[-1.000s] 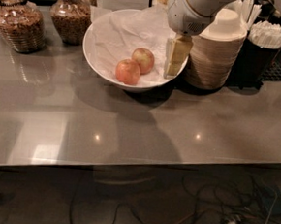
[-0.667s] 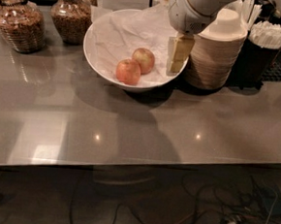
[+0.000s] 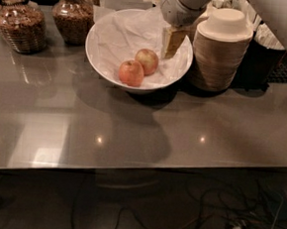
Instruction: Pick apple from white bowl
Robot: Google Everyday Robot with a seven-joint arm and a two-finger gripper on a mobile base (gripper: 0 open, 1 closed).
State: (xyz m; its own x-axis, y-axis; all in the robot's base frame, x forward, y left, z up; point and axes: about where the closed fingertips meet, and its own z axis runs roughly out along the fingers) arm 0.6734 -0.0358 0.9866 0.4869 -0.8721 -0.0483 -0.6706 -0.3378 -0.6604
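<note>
The white bowl (image 3: pixel 104 54), wide and lined with crinkled white paper, sits at the back middle of the grey counter. Two apples lie in it. The apple (image 3: pixel 147 61) with a dull red blush and a paler patch lies toward the bowl's centre-right. A more evenly orange-red apple (image 3: pixel 131 73) touches it at the front left. My gripper (image 3: pixel 171 43) hangs down from the arm at the top, over the bowl's right side. It is above and to the right of the apple, apart from it.
A tall stack of beige disposable bowls (image 3: pixel 220 50) stands right beside the white bowl on its right. Two glass jars of snacks (image 3: pixel 22 27) (image 3: pixel 73 17) stand at the back left. A dark tray (image 3: pixel 267 61) sits at the far right. The counter's front edge (image 3: pixel 129 167) runs across the view, with cables on the floor below.
My gripper has moved a little left and farther back, from the bowl's right rim to over its inside. The apples and the bowl have not moved.
</note>
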